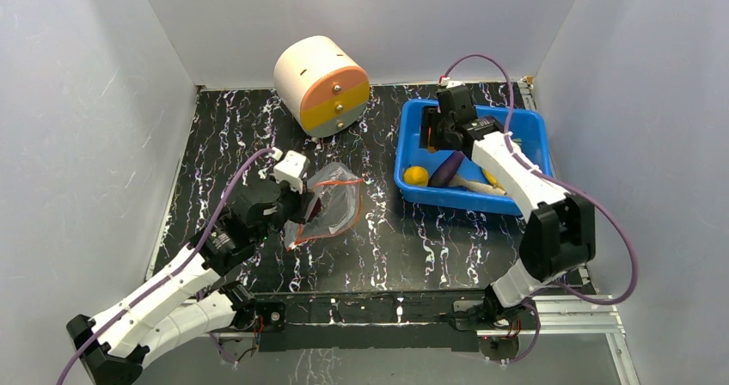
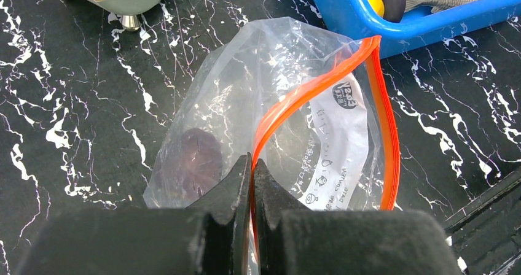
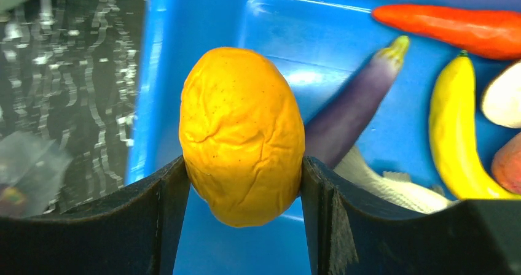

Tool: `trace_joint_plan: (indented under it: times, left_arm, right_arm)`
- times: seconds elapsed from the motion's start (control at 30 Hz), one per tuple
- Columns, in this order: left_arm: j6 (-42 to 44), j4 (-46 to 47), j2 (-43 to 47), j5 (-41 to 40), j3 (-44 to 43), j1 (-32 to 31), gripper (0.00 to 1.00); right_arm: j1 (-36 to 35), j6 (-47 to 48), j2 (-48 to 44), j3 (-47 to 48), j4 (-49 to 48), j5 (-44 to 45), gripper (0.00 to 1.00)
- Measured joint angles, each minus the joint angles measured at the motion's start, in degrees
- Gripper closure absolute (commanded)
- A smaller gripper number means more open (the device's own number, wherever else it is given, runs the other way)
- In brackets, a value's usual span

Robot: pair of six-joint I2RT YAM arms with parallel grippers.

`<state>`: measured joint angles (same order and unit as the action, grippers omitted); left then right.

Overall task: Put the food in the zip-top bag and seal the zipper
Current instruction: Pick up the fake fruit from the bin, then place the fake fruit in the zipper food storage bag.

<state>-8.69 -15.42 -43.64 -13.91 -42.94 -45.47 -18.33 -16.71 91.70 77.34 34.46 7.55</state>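
Observation:
The zip-top bag (image 1: pixel 337 198) lies mid-table, its mouth gaping towards the bin. My left gripper (image 2: pixel 252 164) is shut on the red-orange zipper (image 2: pixel 319 81) at the mouth's near end; it shows in the top view (image 1: pixel 306 204) at the bag's left edge. A dark round piece (image 2: pixel 196 158) lies inside the bag (image 2: pixel 276 97). My right gripper (image 3: pixel 242 164) is shut on a wrinkled yellow round food piece (image 3: pixel 241 127) over the blue bin, and stands over the bin's left half in the top view (image 1: pixel 432 140). Eggplant (image 3: pixel 356 103), banana (image 3: pixel 451 140) and carrot (image 3: pixel 454 23) lie in the bin.
The blue bin (image 1: pixel 468 200) stands at the right back, a pale toy fish (image 3: pixel 381 186) in it too. A cream-and-orange cylinder (image 1: pixel 322 84) lies at the back, behind the bag. White walls close in three sides.

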Motion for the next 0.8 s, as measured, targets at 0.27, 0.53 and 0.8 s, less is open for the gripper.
trace_joint_plan:
  times: [0.27,0.53,0.8]
  left_arm:
    - [-1.7,1.27,-2.45,0.24,0.0,0.0,1.0]
    - [-4.42,3.04,-4.07,1.33,-0.02,-0.02,1.0]
    - [-6.25,3.45,-5.2,2.27,-0.02,-0.02,1.0]
  right_arm:
    - [-8.07,-4.07,-7.89,0.0,1.81,-3.5,0.62]
    - [-19.65,-10.6,-16.04,-2.71,0.17,-11.19,0.62]
    - [-25.92,-16.22,-19.69,-8.44,-4.15,-16.33,0.61]
